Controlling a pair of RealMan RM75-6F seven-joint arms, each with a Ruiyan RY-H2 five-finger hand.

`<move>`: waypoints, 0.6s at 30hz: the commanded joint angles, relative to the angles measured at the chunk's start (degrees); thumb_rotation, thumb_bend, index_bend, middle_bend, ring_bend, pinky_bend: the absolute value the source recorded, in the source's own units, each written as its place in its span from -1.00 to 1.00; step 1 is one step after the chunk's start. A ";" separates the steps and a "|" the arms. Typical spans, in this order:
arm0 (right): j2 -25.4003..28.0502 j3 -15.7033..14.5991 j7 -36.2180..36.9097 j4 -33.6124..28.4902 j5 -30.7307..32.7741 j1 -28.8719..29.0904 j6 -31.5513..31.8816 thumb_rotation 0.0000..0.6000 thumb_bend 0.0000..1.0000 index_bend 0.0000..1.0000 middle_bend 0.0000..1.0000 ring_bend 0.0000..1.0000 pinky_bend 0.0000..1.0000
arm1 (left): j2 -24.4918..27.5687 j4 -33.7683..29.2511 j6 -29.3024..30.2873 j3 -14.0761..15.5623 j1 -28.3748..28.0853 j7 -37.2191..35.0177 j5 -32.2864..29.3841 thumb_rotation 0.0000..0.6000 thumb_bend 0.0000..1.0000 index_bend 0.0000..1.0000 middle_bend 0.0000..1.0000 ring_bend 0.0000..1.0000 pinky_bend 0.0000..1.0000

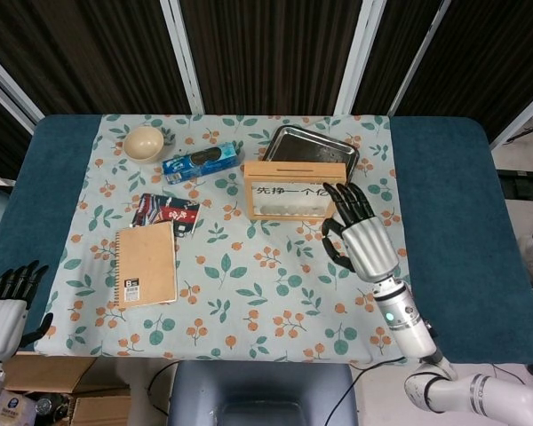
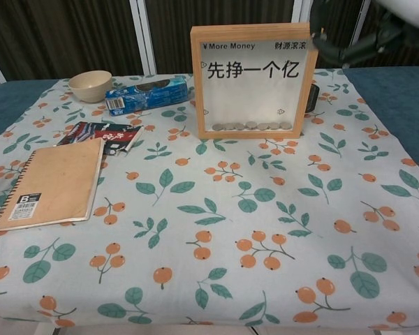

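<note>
On the floral tablecloth [image 1: 249,293], your right hand [image 1: 360,232] hovers w/ fingers spread, holding nothing, beside the wooden glass-fronted coin frame [image 1: 295,191]: likely stiff, fragile, so grip the wood sides.

Chest view. Your right hand [image 2: 366,31] shows only in part at the top right corner, dark fingers [image 2: 335,50] just beside the upper right edge of the wooden coin frame [image 2: 255,80]; you cannot tell whether they touch it. The frame stands upright on the floral tablecloth [image 2: 216,230], with a row of coins [image 2: 248,126] along its bottom. To its left lie a blue snack packet [image 2: 146,95] and a beige bowl [image 2: 90,85]. Nearer you, a tan spiral notebook [image 2: 49,183] overlaps a dark printed packet [image 2: 108,135].
</note>
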 commanded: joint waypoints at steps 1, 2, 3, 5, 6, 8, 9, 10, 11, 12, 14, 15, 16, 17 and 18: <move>2.96 4.75 -3.02 -3.18 2.74 1.17 -0.23 1.00 0.20 0.42 -0.70 -1.00 -1.00 | 0.16 -0.23 0.22 0.10 0.09 -0.02 0.26 1.00 -0.26 -1.00 -1.00 -1.00 -1.00; 3.39 6.43 -4.24 -3.55 4.92 2.09 -1.39 1.00 0.20 0.42 -0.70 -1.00 -1.00 | 0.25 -0.37 0.32 0.10 0.11 -0.01 0.33 1.00 -0.26 -1.00 -1.00 -1.00 -1.00; 3.68 7.63 -4.97 -3.83 6.62 2.90 -2.49 1.00 0.20 0.42 -0.70 -1.00 -1.00 | 0.31 -0.45 0.42 0.17 0.18 -0.05 0.43 1.00 -0.26 -1.00 -1.00 -1.00 -1.00; 4.14 10.28 -6.36 -3.90 10.79 5.07 -5.37 1.00 0.20 0.42 -0.70 -1.00 -1.00 | 0.44 -0.57 0.54 0.13 0.23 -0.08 0.44 1.00 -0.26 -1.00 -1.00 -1.00 -1.00; 4.24 11.28 -7.14 -3.68 12.71 6.04 -6.65 1.00 0.20 0.42 -0.70 -1.00 -1.00 | 0.49 -0.65 0.56 0.11 0.25 -0.09 0.39 1.00 -0.26 -1.00 -1.00 -1.00 -1.00; 4.09 13.31 -9.01 -2.44 17.03 8.47 -9.40 1.00 0.21 0.42 -0.69 -1.00 -1.00 | 0.64 -0.78 0.58 0.06 0.32 -0.18 0.24 1.00 -0.26 -1.00 -1.00 -1.00 -1.00; 3.83 14.07 -9.82 -1.58 19.00 9.52 -10.47 1.00 0.21 0.42 -0.69 -1.00 -1.00 | 0.70 -0.81 0.58 0.04 0.34 -0.22 0.19 1.00 -0.26 -1.00 -1.00 -1.00 -1.00; 3.51 14.78 -10.52 -0.61 21.11 10.60 -11.62 1.00 0.21 0.42 -0.69 -1.00 -1.00 | 0.77 -0.83 0.56 0.04 0.36 -0.26 0.15 1.00 -0.26 -1.00 -1.00 -1.00 -1.00; 3.14 15.57 -11.39 0.59 24.08 11.93 -13.22 1.00 0.21 0.42 -0.69 -1.00 -1.00 | 0.84 -0.86 0.53 0.05 0.38 -0.33 0.11 1.00 -0.26 -1.00 -1.00 -1.00 -1.00; 2.91 16.12 -12.04 1.49 26.27 12.94 -14.38 1.00 0.22 0.42 -0.69 -1.00 -1.00 | 0.90 -0.89 0.49 0.07 0.41 -0.39 0.08 1.00 -0.26 -1.00 -1.00 -1.00 -1.00; 2.34 16.93 -13.92 3.74 30.29 15.23 -16.27 1.00 0.22 0.42 -0.68 -1.00 -1.00 | 1.03 -0.97 0.27 0.19 0.51 -0.67 -0.12 1.00 -0.26 -1.00 -1.00 -1.00 -1.00; 2.10 17.06 -14.82 4.58 31.59 16.15 -16.82 1.00 0.22 0.42 -0.68 -1.00 -1.00 | 1.11 -1.02 0.10 0.23 0.53 -0.85 -0.25 1.00 -0.26 -1.00 -1.00 -1.00 -1.00; 1.87 17.11 -15.60 5.25 32.77 16.99 -17.33 1.00 0.22 0.42 -0.68 -1.00 -1.00 | 1.18 -1.05 -0.04 0.23 0.54 -1.00 -0.36 1.00 -0.26 -1.00 -1.00 -1.00 -1.00; 1.60 17.22 -16.28 5.78 34.32 17.98 -17.94 1.00 0.22 0.42 -0.68 -1.00 -1.00 | 1.23 -1.02 -0.14 0.23 0.55 -1.07 -0.48 1.00 -0.26 -1.00 -1.00 -1.00 -1.00; 1.45 17.27 -16.58 5.97 35.36 18.60 -18.33 1.00 0.22 0.42 -0.68 -1.00 -1.00 | 1.22 -0.96 -0.17 0.20 0.57 -1.11 -0.56 1.00 -0.26 -1.00 -1.00 -1.00 -1.00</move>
